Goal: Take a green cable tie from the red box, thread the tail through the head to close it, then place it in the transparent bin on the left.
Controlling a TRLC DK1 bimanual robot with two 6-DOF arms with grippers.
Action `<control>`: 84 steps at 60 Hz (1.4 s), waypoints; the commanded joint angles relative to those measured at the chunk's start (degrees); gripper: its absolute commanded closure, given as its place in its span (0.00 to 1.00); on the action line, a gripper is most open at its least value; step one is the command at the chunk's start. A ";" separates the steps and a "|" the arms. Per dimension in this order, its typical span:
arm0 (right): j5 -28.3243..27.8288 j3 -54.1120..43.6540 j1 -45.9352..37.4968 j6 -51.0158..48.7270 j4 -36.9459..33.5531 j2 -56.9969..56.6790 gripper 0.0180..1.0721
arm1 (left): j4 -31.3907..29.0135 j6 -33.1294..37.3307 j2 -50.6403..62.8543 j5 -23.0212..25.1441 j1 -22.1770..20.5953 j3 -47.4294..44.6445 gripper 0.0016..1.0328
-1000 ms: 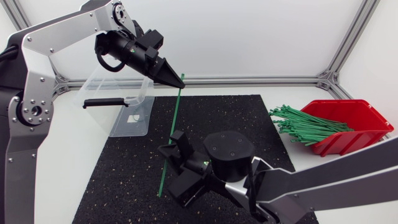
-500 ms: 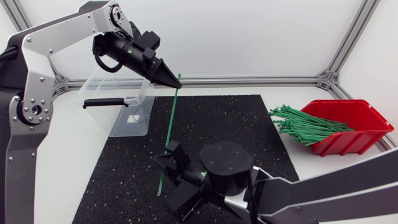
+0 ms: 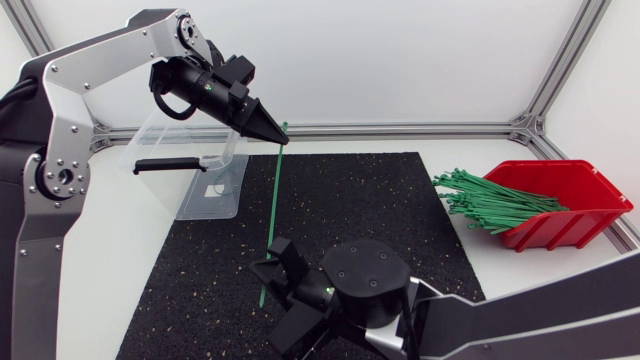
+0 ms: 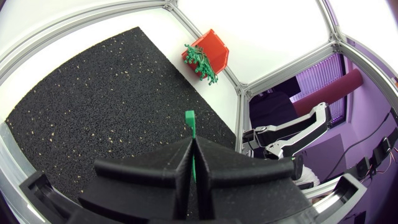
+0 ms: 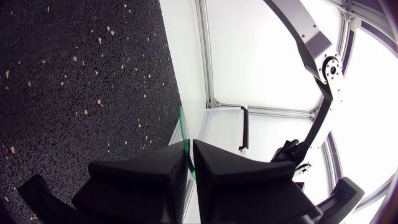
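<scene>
tie: thin green plastic cable tie (image 3: 275, 195), near upright in the air over the black speckled rubber mat (image 3: 360, 195), straight, not looped.
left gripper: matte black wedge-fingered left gripper (image 3: 277, 136), fingers together, clamped on the tie's upper end; a squared tip pokes past them in the left wrist view, likely the head.
right gripper: matte black right gripper (image 3: 274, 262), fingers pinching the lower stretch; the tail hangs below.
step: threading, early stage, I judge.
do well: right should regrip near the tail tip, bend it up, align flat with the head slot; left holds steady.
risk: tail twisting.
bin: clear plastic bin (image 3: 160, 135), behind the left gripper.
box: red plastic box (image 3: 590, 190), far right.
</scene>
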 commanded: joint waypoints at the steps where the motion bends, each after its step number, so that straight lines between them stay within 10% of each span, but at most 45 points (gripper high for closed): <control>1: -0.03 -0.75 -0.06 0.90 -0.46 -0.76 0.95 | -0.29 -0.29 1.16 -0.71 -0.05 0.07 0.97; 22: -2.05 1.88 -1.64 3.27 -3.71 -2.34 0.95 | 5.33 -0.11 -4.73 -2.91 -1.81 -8.45 0.97; 64: -18.66 15.94 -12.10 23.22 -40.01 -9.90 0.95 | 27.74 1.74 -23.19 -6.16 -4.09 -35.44 0.97; 84: -17.70 10.50 -13.07 22.52 -34.21 -10.86 0.83 | 31.52 1.74 -24.51 -5.10 -4.01 -38.34 0.97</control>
